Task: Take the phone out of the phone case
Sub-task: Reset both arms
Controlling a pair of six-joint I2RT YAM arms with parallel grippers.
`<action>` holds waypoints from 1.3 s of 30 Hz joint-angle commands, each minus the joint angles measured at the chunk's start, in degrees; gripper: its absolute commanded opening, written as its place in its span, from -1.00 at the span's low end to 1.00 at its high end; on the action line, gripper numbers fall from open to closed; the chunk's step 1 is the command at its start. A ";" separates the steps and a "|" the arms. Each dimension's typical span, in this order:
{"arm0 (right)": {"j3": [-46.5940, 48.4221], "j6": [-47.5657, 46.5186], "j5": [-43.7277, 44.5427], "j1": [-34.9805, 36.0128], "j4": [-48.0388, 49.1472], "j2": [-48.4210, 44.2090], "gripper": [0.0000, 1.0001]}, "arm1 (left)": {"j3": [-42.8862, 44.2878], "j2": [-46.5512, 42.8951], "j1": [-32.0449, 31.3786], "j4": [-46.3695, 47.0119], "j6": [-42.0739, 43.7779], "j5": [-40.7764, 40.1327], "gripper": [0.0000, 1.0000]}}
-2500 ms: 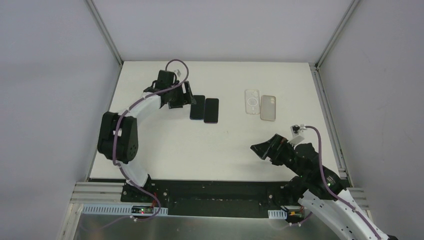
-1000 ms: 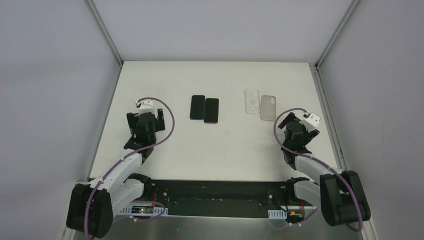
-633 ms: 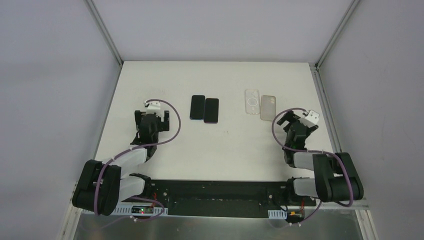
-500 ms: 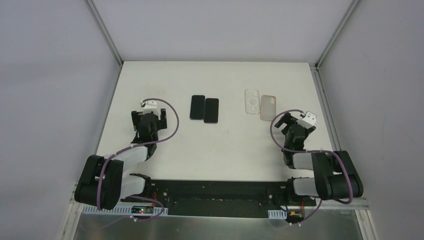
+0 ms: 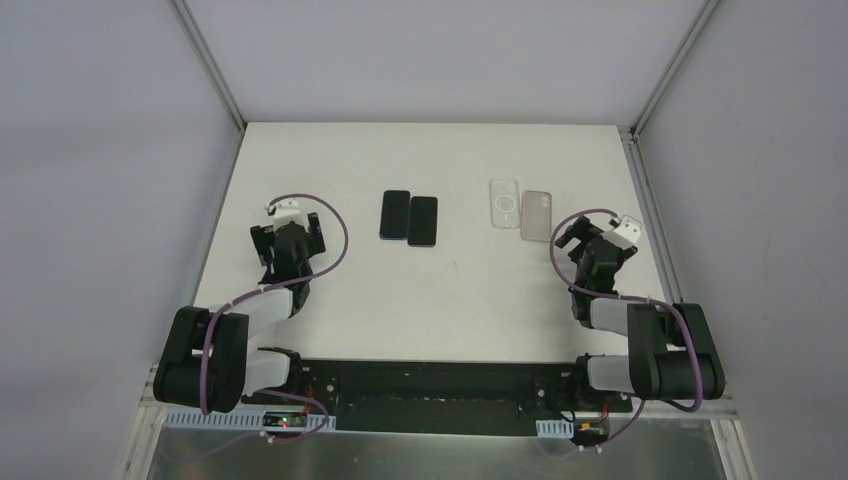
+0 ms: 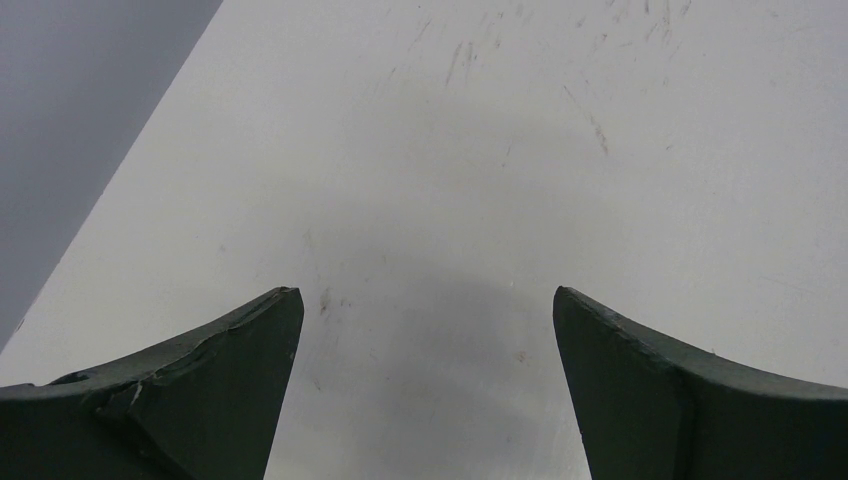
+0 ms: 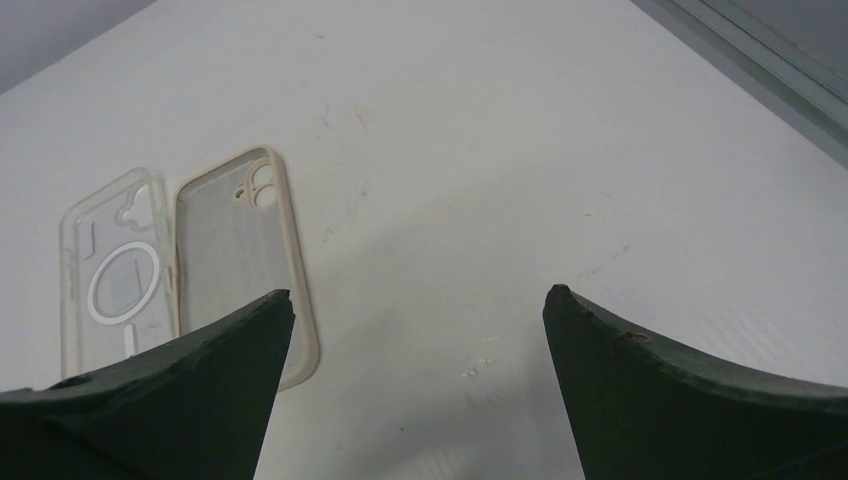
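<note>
Lying flat near the middle of the white table (image 5: 330, 150) are two dark phones, right next to each other. The left phone (image 5: 395, 214) looks black with a blue edge at its near end. The right phone (image 5: 423, 220) has a purple-blue edge and sits a tiny bit closer to the arms. I cannot tell if either one has a thin cover on it.

To the right of the phones, well apart from them, lie two phone cases, also side by side. The clear case (image 7: 112, 268) has a white ring in its middle. The beige case (image 7: 235, 255) lies open side up and it is empty. It has a hole for the camera at its far end. Seen from the right wrist, its near end is partly hidden behind one finger of the right gripper (image 7: 415, 300).

That gripper hangs low over the table, near the beige case but not touching it. Its two fingers are spread wide apart and hold nothing.

The left gripper (image 6: 425, 300) is on the left side of the table, well apart from the phones. Its fingers are spread wide too, with only table between them. Both arms are folded back close to their bases.
</note>
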 commanded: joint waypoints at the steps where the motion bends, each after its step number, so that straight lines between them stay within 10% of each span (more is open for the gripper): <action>1: 2.63 2.50 -1.32 -2.36 -2.22 -1.14 0.99 | 1.25 -1.03 0.17 1.38 -1.07 -0.69 0.98; 20: 2.38 2.56 -1.40 -2.38 -1.93 -1.45 0.99 | 7.38 2.37 -0.56 -6.70 3.00 4.64 0.98; 25: 2.42 2.56 -1.44 -2.32 -1.92 -1.48 0.99 | 25.53 13.66 -1.58 -27.92 6.68 10.03 0.98; 28: 2.36 2.54 -1.45 -2.38 -1.92 -1.47 0.99 | 50.69 31.14 -1.15 -57.92 13.22 32.43 0.98; 29: 2.42 2.50 -1.46 -2.37 -1.92 -1.48 0.99 | 62.04 38.28 -0.51 -70.48 11.97 35.37 0.53; 31: 2.40 2.50 -1.38 -2.39 -1.93 -1.45 0.99 | 79.69 49.02 0.46 -86.99 9.06 35.00 0.96; 33: 2.34 2.48 -1.40 -2.34 -1.95 -1.47 0.99 | 84.96 52.83 2.84 -89.60 5.39 38.32 0.72; 39: 2.34 2.48 -1.37 -2.32 -1.93 -1.47 0.99 | 84.45 52.63 3.20 -88.10 3.16 35.18 0.98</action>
